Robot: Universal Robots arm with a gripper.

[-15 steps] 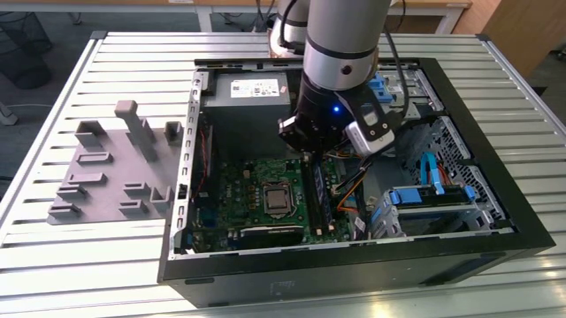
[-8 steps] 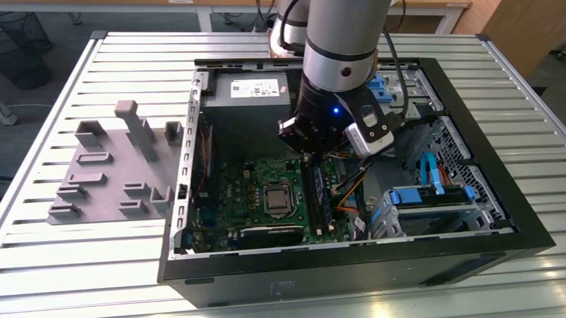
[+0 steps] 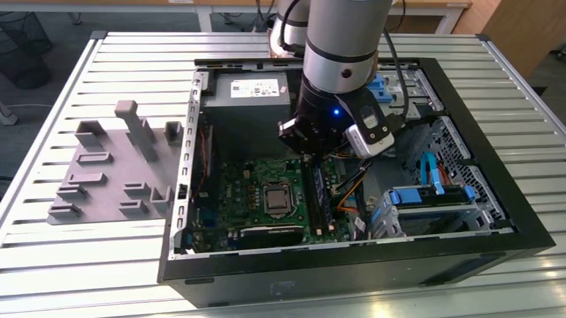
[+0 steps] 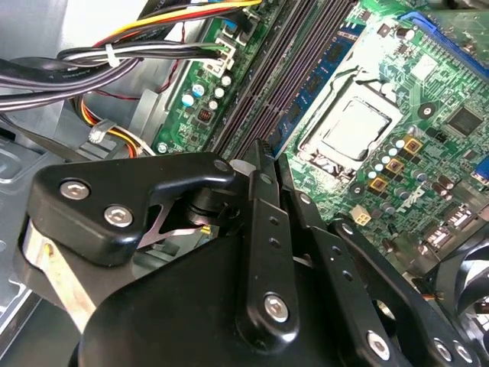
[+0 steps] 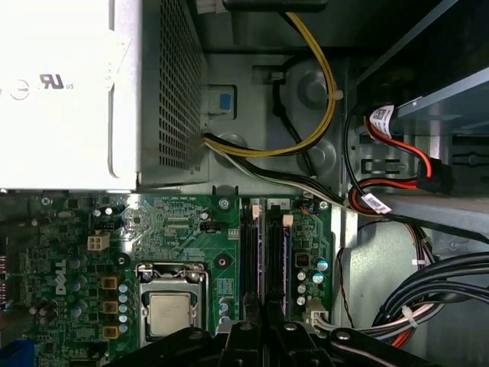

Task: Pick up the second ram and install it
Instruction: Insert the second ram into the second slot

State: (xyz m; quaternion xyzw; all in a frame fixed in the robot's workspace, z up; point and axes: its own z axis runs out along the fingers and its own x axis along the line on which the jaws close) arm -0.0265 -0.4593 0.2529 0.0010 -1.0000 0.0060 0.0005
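1. The black, multi-link gripper (image 3: 311,154) hung low inside the open black computer case (image 3: 495,199), directly above the green motherboard (image 3: 243,192) and at the end of its long black memory slots (image 5: 263,260) nearest the power supply.
2. In the second wrist view the fingers (image 4: 260,172) lay close together, their tips down at the slot rails. Whether they pinched anything there I could not tell.
3. The second ram, a thin dark blue circuit-board strip (image 3: 316,192), appeared in the exterior view to stand in the slots just below the gripper. In the first wrist view two slots looked filled, though which strip was which could not be made out.
4. The grey plastic multi-slot fixture (image 3: 115,169) on the slatted metal table (image 3: 79,265), at the exterior view's left, held no strip.
5. Judged from this, pick-up and carry were done. The module looked placed or being pressed home, with seating and latch closure unconfirmed.
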